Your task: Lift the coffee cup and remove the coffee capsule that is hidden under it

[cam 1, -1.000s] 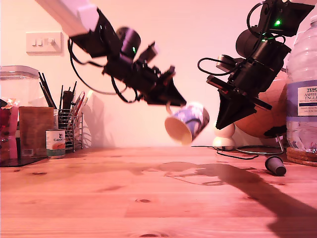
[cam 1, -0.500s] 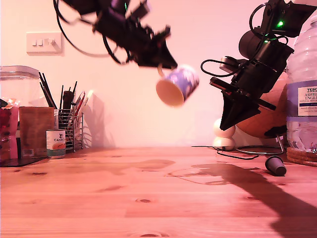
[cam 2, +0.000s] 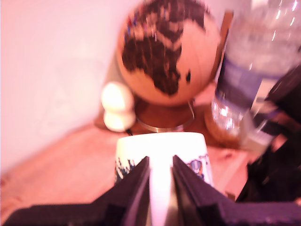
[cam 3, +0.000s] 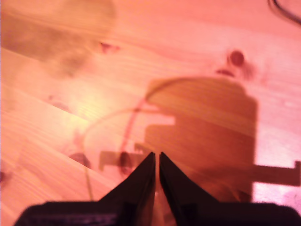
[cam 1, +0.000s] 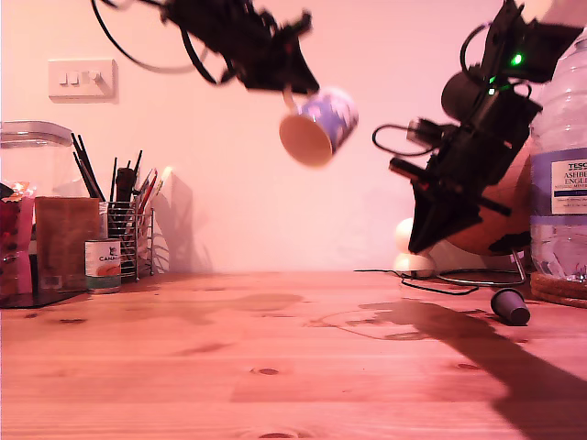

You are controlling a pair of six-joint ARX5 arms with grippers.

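The coffee cup [cam 1: 318,126], white with a blue-purple print, hangs tilted high above the wooden table, its mouth facing down toward the camera. My first gripper [cam 1: 287,88] is shut on its handle from above, and in the first wrist view the two fingers [cam 2: 136,181] pinch the handle with the cup [cam 2: 190,150] just beyond them. The coffee capsule [cam 1: 510,306], small and dark, lies uncovered on the table at the exterior view's right. My second gripper [cam 1: 424,240] hovers above the table left of the capsule, pointing down, shut [cam 3: 156,155] and holding nothing.
A cork globe [cam 1: 495,215] on a wire stand, a large water bottle [cam 1: 561,183] and a small white object [cam 1: 413,261] stand at the exterior view's right back. A tin can [cam 1: 103,264], a pen holder [cam 1: 128,234] and a clear container [cam 1: 35,156] stand at its left.
My first gripper has carried the cup upward and slightly toward the exterior view's left. The second arm has shifted only a little; the capsule has stayed put.
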